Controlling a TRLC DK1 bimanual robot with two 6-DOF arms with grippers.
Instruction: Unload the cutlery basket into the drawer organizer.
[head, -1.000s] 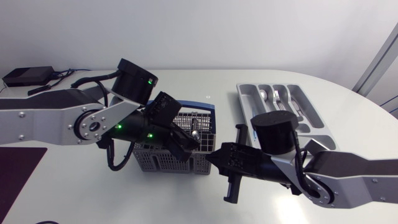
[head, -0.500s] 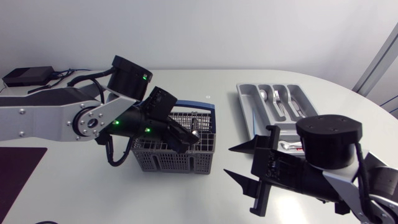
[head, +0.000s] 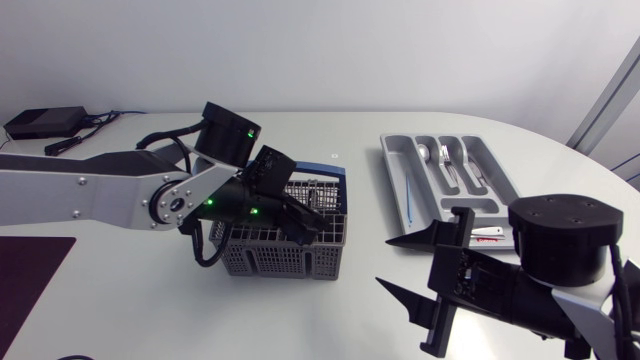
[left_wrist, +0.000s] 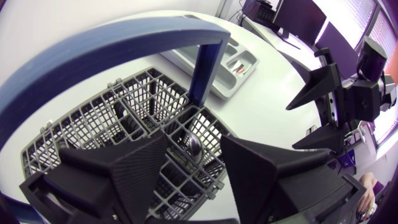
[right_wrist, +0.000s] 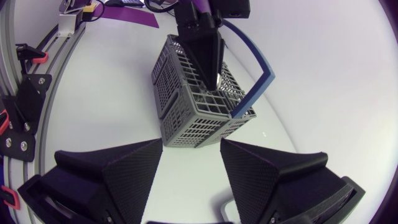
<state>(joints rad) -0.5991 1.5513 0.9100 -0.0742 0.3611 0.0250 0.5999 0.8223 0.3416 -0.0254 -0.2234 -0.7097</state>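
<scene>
1. Black and wedge-shaped, my left fingers (left_wrist: 152, 155) hang tips-down just above the grey mesh basket (left_wrist: 93, 124). They are parted and grip nothing. I judge they are spread to straddle a piece before closing on it.
2. Between and just below those tips shines what looks like a spoon (left_wrist: 194, 150), standing in one of the basket's cells. As far as I can tell, neither finger touches it.
3. The basket's blue handle (left_wrist: 202, 68) arches over just beside my left wrist, so I have come in alongside the handle rather than across it. In the head view the basket sits at the centre of the frame, a little to the left.
4. My right fingers (right_wrist: 146, 155) are wide open and empty. They are over the counter (head: 300, 320) at the lower right of the head view, pointing at the basket but well apart from it. I judge they are held back to leave the left arm room.
5. The drawer organizer (head: 390, 165) lies in the upper right of the head view, well apart from the basket.
   - Silver cutlery (head: 447, 160) lies in its middle compartments.
   - A thin blue piece (head: 408, 195) lies in the long compartment nearest the basket.
   - A red-and-white piece (head: 488, 232) lies in the cross compartment nearest my right arm.
   - By my reading the unloading is partly done, and the spoon is next.
</scene>
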